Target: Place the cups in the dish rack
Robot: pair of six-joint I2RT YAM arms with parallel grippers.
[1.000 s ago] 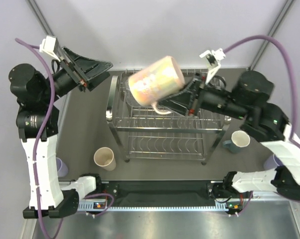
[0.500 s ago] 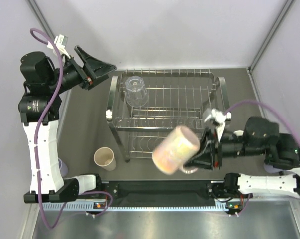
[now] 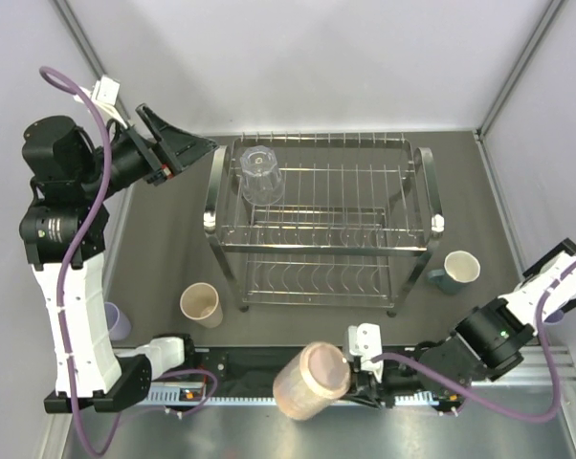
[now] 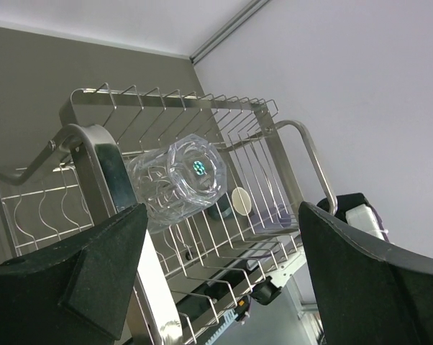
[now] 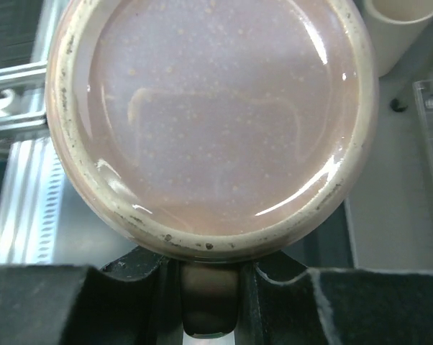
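The dish rack (image 3: 319,251) stands mid-table, a clear glass (image 3: 260,174) standing upside down on its top tier at the left. My left gripper (image 3: 190,151) hovers open beside the rack's far left corner; in the left wrist view its jaws (image 4: 224,273) stand wide and empty, facing the glass (image 4: 177,180) and rack frame (image 4: 94,154). My right gripper (image 3: 353,384) hovers well above the table at the near edge, shut on the handle of the pink mug (image 3: 311,382). The mug's base (image 5: 209,122) fills the right wrist view, its handle pinched in that gripper (image 5: 209,305). The beige tumbler (image 3: 201,305) and teal mug (image 3: 455,270) stand on the table.
A lavender tumbler (image 3: 117,320) stands at the table's left edge behind the left arm. The beige tumbler (image 5: 403,29) shows at the top right of the right wrist view. The arm bases and a black rail (image 3: 240,368) run along the near edge.
My right arm has swung the pink mug from above the rack's top tier down to the near edge. The left gripper shifted slightly and stays open.
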